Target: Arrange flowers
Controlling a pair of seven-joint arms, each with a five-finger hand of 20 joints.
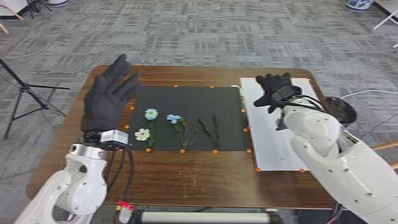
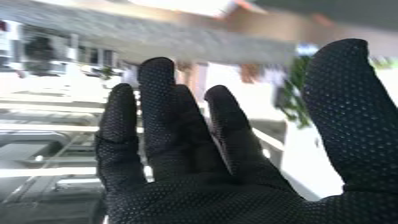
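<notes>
My right hand (image 1: 277, 91) is over the upper part of a white sheet (image 1: 274, 154). In the right wrist view the right hand (image 2: 213, 200) has straight, spread fingers. Blurred green leaves (image 2: 291, 95) appear beyond the gap beside its thumb; whether they touch the glove I cannot tell. On the black mat (image 1: 200, 95) lie a pale blue flower (image 1: 151, 114), a blue flower (image 1: 173, 118), a cream flower (image 1: 142, 134) and thin green stems (image 1: 210, 131). My left hand (image 1: 107, 100) stands open above the table's left side, fingers straight, left of the mat.
The brown table (image 1: 191, 182) extends in front of the mat. Small orange markers (image 1: 183, 151) line the mat and sheet. A dark round object (image 1: 340, 111) is at the table's right edge, beside my right arm. A black tripod (image 1: 27, 87) stands on the floor at left.
</notes>
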